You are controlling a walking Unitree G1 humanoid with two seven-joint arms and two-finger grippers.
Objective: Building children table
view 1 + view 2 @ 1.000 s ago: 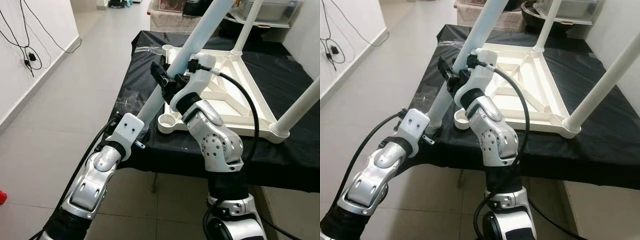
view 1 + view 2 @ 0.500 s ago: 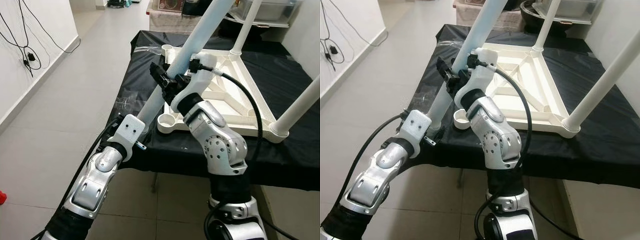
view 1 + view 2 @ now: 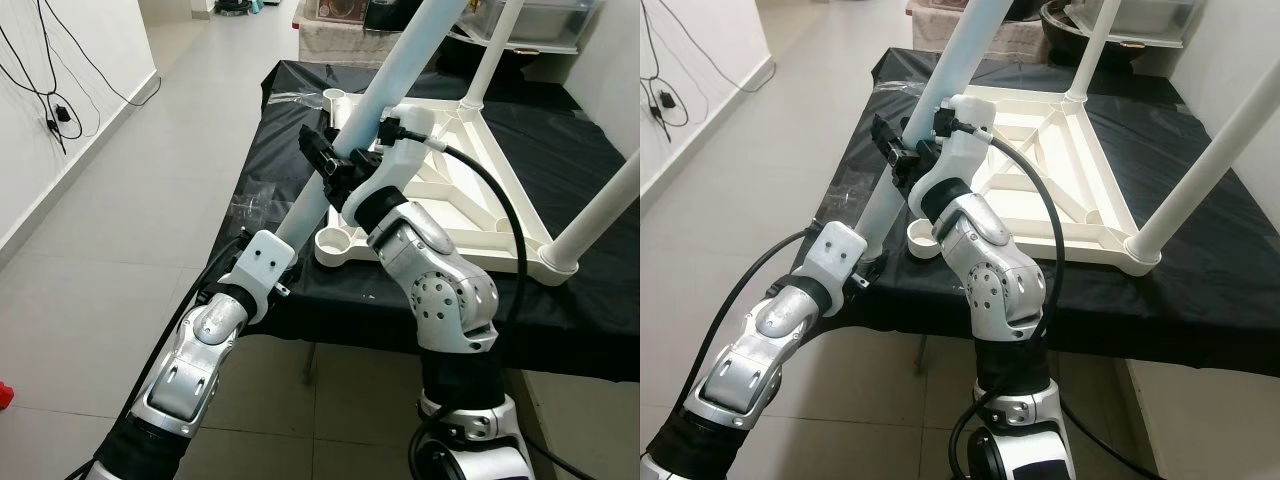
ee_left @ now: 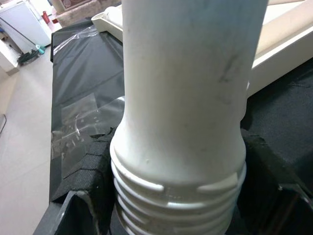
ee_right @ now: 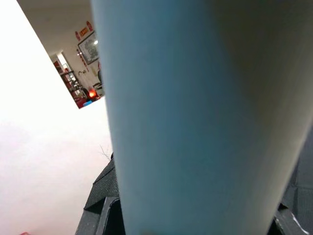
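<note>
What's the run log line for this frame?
left gripper: holds table leg threaded end | right gripper: clamps mid-leg | near socket: empty

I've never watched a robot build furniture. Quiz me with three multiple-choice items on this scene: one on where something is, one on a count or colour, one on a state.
1. Where does the upturned white tabletop lie?
A. on the black-covered table
B. on the floor
C. on a chair

2. How many legs already stand on the tabletop?
A. none
B. two
C. four

3. What is the loose leg's state?
A. lying flat
B. screwed in
C. held slanted by both grippers

Answers: 1 A, it rests on the black cover. 2 B, two upright legs at the corners. 3 C, the right gripper clamps mid-leg, the left gripper its threaded end.
</note>
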